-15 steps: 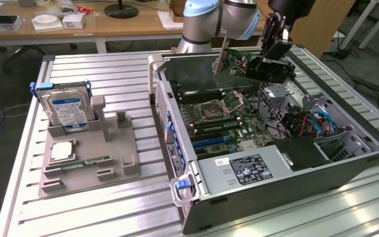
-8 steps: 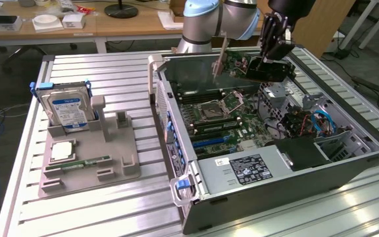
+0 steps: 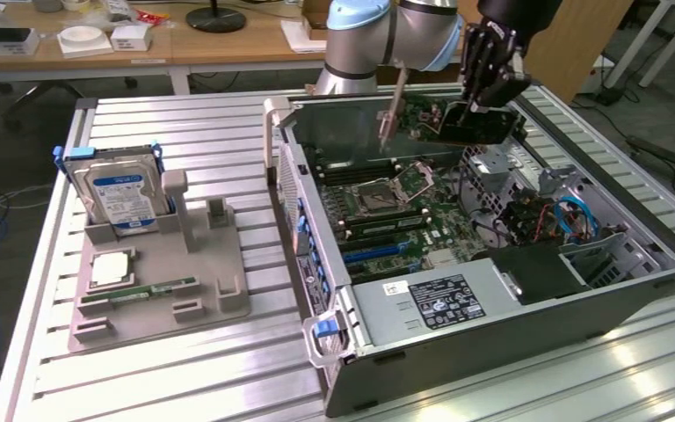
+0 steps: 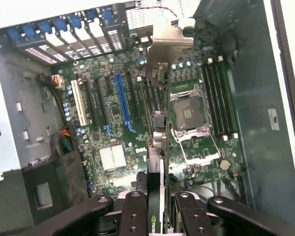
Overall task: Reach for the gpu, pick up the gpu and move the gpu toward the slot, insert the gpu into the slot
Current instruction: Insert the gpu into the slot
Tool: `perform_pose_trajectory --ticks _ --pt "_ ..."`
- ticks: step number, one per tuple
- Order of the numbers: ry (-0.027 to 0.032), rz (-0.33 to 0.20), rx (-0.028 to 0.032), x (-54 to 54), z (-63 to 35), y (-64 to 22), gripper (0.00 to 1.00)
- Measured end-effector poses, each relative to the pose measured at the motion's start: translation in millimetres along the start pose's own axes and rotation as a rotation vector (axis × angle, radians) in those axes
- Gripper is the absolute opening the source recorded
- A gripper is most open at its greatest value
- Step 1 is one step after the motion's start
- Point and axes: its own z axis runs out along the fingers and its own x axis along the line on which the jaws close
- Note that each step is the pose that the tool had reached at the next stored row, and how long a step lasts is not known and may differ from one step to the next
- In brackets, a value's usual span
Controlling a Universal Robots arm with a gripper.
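Green gpu (image 3: pixel 484 130) hovering over the motherboard (image 3: pixel 431 207)
I'm holding it edge-down, gripper (image 3: pixel 476 104) clamped on it, to face the blue slot (image 4: pixel 121 96).

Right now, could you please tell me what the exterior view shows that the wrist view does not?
Exterior view: the grey tray beside the case, holding a blue-labelled hard drive and a memory stick. Wrist view: the white slot and the silver heatsink on the motherboard. Both: the gripper shut on the gpu above the open case, and the CPU socket.
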Motion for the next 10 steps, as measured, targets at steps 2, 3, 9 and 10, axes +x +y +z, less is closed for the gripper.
perform_pose_trajectory --ticks 2,3,9,10 --pt "0.0009 -0.027 -0.0003 0.0 0.0 0.0 0.26" --pt "0.0013 -0.041 -0.0004 0.0 0.0 0.0 0.26" --pt "0.0042 -0.124 -0.0013 0.0 0.0 0.0 0.26" --pt "0.0046 -0.138 -0.0014 0.0 0.0 0.0 0.26"
